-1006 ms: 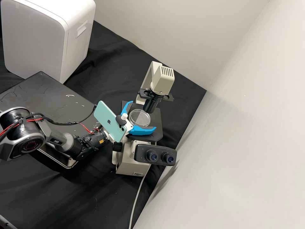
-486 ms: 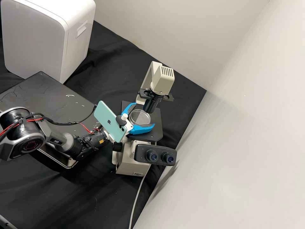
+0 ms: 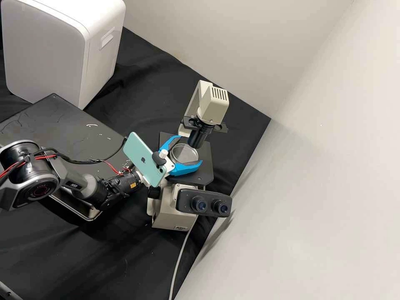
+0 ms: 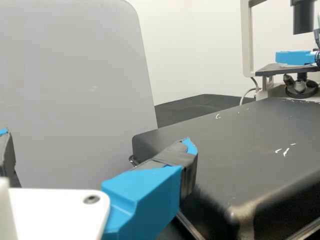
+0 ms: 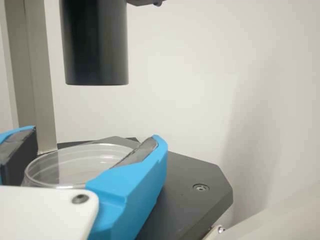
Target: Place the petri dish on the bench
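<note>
1. On the black stage (image 3: 207,167) of the microscope (image 3: 171,210), near the middle of the high view, you will find the petri dish (image 3: 185,153). It sits on that raised plate, not on the cloth of the bench (image 3: 137,91).
2. Look at the dish itself. It is round, shallow and made of clear plastic, with a low straight wall and a thin bright rim. It lies flat, and the dark stage shows through its floor. You cannot tell whether it carries a lid.
3. Your right gripper (image 3: 191,150) comes in from 8 o'clock, with a mint-green phone (image 3: 146,158) on its wrist. One blue finger curves round the dish at 11 o'clock and the other lies at 5 o'clock. In the right wrist view the jaws pinch the dish, with the dark pads (image 5: 135,152) against its wall on both sides.
4. A black cylinder (image 3: 196,135) hangs over the dish at its 1 o'clock edge, clear of the rim. The eyepieces (image 3: 208,205) sit at 6 o'clock from the dish.
5. Your left gripper (image 4: 95,140) has its jaws spread wide. One finger is just beside the corner of the black slab (image 4: 240,150).
6. In the high view the white cabinet (image 3: 54,46) stands at 10 o'clock on the bench, and the slab lies at 9 o'clock, just beside it
</note>
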Robot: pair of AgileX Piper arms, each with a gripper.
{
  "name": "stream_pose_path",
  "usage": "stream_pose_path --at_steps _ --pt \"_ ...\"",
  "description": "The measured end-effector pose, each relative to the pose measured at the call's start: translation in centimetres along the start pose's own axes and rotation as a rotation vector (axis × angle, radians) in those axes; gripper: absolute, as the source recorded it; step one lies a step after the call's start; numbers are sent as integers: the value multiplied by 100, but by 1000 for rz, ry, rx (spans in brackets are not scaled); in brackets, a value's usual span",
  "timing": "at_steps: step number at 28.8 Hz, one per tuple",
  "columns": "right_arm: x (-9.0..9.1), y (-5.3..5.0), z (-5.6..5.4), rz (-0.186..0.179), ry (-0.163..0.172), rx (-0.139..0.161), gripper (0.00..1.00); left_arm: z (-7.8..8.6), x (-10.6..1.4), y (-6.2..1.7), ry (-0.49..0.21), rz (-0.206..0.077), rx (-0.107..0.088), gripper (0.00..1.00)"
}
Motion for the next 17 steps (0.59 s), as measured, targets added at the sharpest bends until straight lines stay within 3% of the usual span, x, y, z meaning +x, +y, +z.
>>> stream_pose_path --at_steps 17 --pt "0 1 -1 1 2 10 0 -14 1 1 8 1 0 100"
